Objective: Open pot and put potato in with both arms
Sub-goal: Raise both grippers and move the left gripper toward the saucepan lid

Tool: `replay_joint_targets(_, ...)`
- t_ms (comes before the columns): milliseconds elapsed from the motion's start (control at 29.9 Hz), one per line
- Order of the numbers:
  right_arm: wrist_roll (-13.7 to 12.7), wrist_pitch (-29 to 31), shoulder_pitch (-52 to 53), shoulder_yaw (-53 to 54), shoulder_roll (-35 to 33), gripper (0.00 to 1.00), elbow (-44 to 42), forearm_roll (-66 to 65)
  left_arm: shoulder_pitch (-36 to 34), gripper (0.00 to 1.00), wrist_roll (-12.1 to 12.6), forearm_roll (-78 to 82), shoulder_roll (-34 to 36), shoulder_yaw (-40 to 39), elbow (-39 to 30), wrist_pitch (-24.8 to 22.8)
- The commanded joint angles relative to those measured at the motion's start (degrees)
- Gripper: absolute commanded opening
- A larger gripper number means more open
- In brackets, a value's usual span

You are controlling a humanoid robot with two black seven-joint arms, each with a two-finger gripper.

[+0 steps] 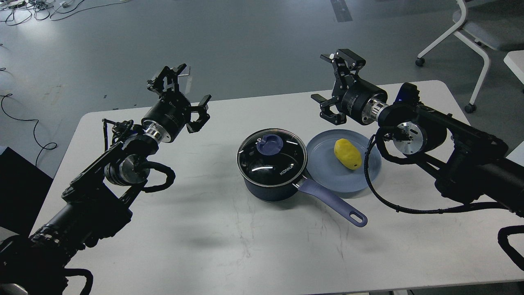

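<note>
The dark navy pot (272,166) stands at the table's centre with its glass lid (272,157) on, blue knob (270,143) up and its periwinkle handle (333,203) pointing front-right. Just right of it the yellow potato (347,153) lies on a pale-blue plate (327,172). My left gripper (180,92) hovers open and empty, up and to the left of the pot. My right gripper (333,84) hangs open and empty behind the plate, above the table's far side.
The white table (204,229) carries only the pot and plate. A white-legged wheeled chair (470,37) stands at the back right, and cables (24,10) lie on the grey floor at the back left.
</note>
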Motion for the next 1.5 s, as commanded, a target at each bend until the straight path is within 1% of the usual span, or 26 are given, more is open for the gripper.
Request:
replay_joint_targets(0, 0.02, 0.52, -0.08, 0.08, 0.00, 1.00, -0.48, -0.01, 0.02, 0.98, 0.00, -0.03, 0.11, -0.02, 0.00, 0.04)
replay_joint_targets(201, 0.19, 0.43, -0.34, 0.16, -0.08, 1.00, -0.65, -0.01, 0.02, 0.98, -0.09, -0.12, 0.02, -0.02, 0.00, 0.30)
replay_joint_targets(301, 0.20, 0.43, -0.08, 0.52, -0.17, 1.00, -0.74, -0.01, 0.20, 0.98, -0.26, -0.65, 0.72, -0.11, -0.52, -0.58)
replay_joint_targets(368, 0.20, 0.43, 0.54, 0.60, -0.78, 1.00, -1.00, -0.01, 1.51, 0.98, -0.09, -0.56, 2.04, 0.15, -1.31, -1.45)
replay_joint_targets(501, 0.28, 0.52, 1.59, 0.52, -1.05, 1.00, -1.53, -0.01, 1.60, 0.98, -0.09, -0.29, 2.13, 0.15, -1.49, -2.95)
replay_joint_targets(802, 0.28, 0.52, 3.08, 0.34, -1.49, 1.00, -1.80, -0.01, 1.87, 0.98, 0.09, 0.06, 1.51, 0.15, -1.49, -2.16)
replay_joint_targets(1471, 0.28, 0.52, 3.97, 0.16, -2.72, 1.00, -2.59, -0.01, 1.87, 0.98, -0.09, 0.15, 1.78, 0.24, -1.49, -2.16)
